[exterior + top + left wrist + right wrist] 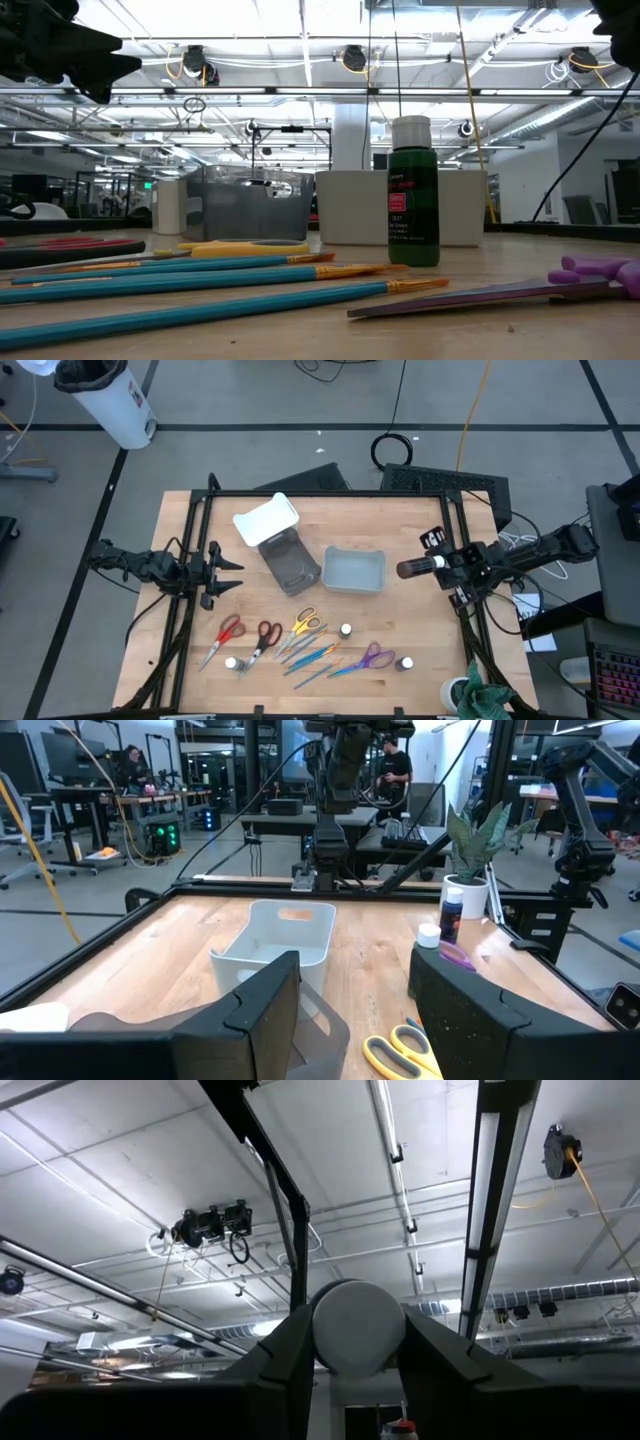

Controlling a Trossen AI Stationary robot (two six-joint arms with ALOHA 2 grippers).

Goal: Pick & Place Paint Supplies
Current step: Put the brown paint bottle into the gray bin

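Observation:
Three dark paint bottles with white caps [346,630] [405,662] [232,663] stand on the near part of the table. Around them lie red scissors [228,632], yellow scissors [303,625], purple scissors [372,657] and several thin blue brushes [312,658]. In the low view a green bottle [412,190] stands upright behind teal brushes [200,268]. My right gripper [415,568] hangs just right of the grey bin [354,570], shut on a fourth bottle. My left gripper [228,573] waits open at the table's left side, touching nothing. My right gripper pinches a paint bottle between its two fingers [290,1350]. The bottle lies along the fingers, so the wrist view shows only its round pale end [357,1325]. The gripper slants upward toward the table's left. The bottle is lifted clear of the table.
A clear container [290,565] with a white bin behind it stands left of the grey bin. A black frame [320,493] runs round the table. A potted plant [478,698] sits at the near right corner. Bare wood lies between the bins and the supplies.

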